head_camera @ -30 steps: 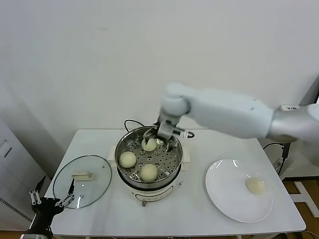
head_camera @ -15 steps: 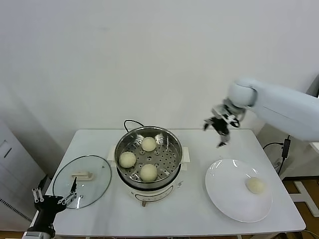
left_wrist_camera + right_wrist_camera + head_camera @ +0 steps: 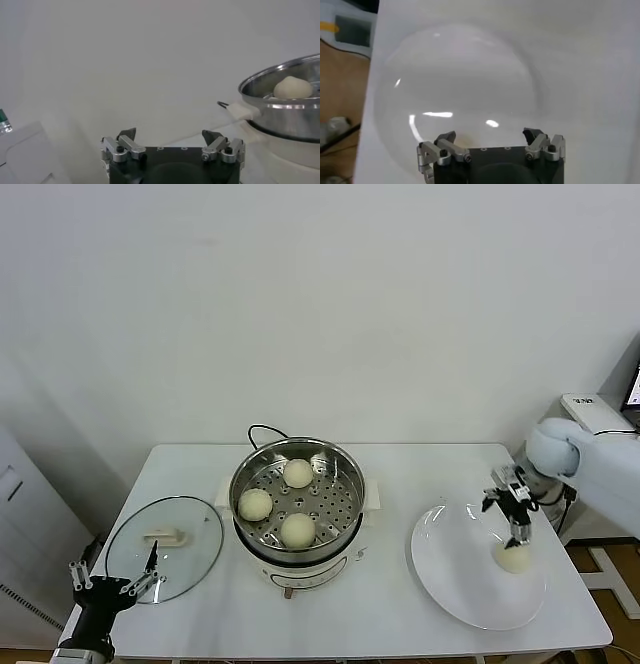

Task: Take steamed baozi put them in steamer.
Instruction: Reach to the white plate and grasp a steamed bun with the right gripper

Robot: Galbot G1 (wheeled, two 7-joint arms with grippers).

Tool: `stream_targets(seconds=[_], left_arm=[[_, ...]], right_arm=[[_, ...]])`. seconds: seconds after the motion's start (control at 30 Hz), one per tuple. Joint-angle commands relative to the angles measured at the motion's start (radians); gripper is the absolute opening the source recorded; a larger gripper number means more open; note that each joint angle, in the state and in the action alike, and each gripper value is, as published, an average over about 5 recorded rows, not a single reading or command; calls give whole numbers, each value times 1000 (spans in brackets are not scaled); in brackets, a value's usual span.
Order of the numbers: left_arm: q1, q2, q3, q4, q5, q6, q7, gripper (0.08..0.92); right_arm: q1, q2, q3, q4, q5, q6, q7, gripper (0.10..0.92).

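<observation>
Hovering over the white plate point(image 3: 450, 579) at the right end of the tabletop point(image 3: 400, 474), the right gripper point(image 3: 510, 519) is seen with its fingers spread wide and nothing between them. It is held just above the one steamed baozi point(image 3: 514, 557) left on that plate; contact cannot be judged from the head view. In the right wrist view the gripper's two fingertips point(image 3: 445, 139) are shown apart over the plate's glossy surface point(image 3: 460, 80), and the bun's edge is faintly seen by the left one.

Further left, the steamer point(image 3: 345, 469) is set at the middle of the tabletop on its white base, with a black cord point(image 3: 262, 430) trailing behind it. Three baozi are lying on its perforated floor: one at the back point(image 3: 298, 473), one at the left point(image 3: 256, 504) and one at the front point(image 3: 299, 529), each apart from the others.

A glass lid point(image 3: 190, 554) is lying flat on the tabletop left of the steamer. The left gripper point(image 3: 112, 587) is parked raised beside the tabletop's left front corner, its fingers likewise open and empty.
</observation>
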Motion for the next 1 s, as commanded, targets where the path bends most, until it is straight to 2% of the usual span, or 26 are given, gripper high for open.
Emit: stream_targets(seconds=[0.03,0.57,0.83,1.0], left_arm=[[5,-33,6,4,10,-3,0,823],[20,-37,8,0,13,-11,1,823],[23,-39,9,-3,12,-15,1,823],[26,-39,5,-4,7,-18,1,823]], right_arm=[[-189,-55,127,-22,-64,-17,17,823],[-235,-25,179,-61,-123,-14,57,820],[-231,-8,182,-63,-130,-11,81,689],[-183,-4,154,-50,-83,-21,74,554]])
